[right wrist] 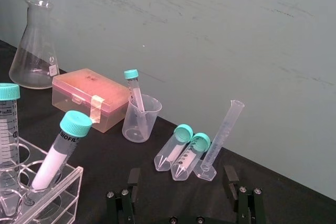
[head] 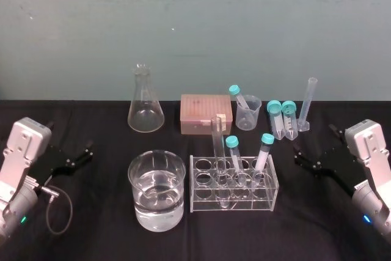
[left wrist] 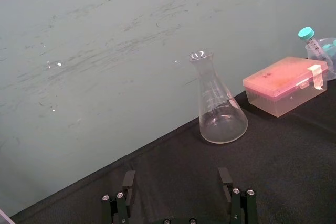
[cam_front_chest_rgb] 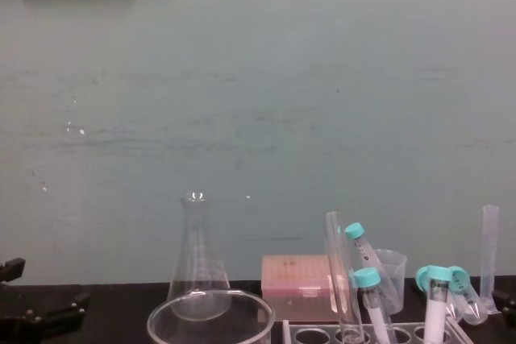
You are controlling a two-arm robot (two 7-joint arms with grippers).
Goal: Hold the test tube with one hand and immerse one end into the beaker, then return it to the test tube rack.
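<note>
The test tube [head: 217,145] upright in test tube rack [head: 198,203] beside beaker [head: 156,206], ready to grasp; left gripper [head: 82,154], right gripper [head: 300,156] open at the table's [head: 104,227] side edges

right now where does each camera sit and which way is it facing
left wrist: on the left arm, facing the flask and pink box; open left hand in front.
right wrist: on the right arm, facing the test tube rack and plastic cup; open right hand in front.
head: high, looking forward and down on the beaker and test tube rack; both hands at the sides.
chest: low, looking level across the table; left hand lower left.
shared: flask and pink box in all four.
</note>
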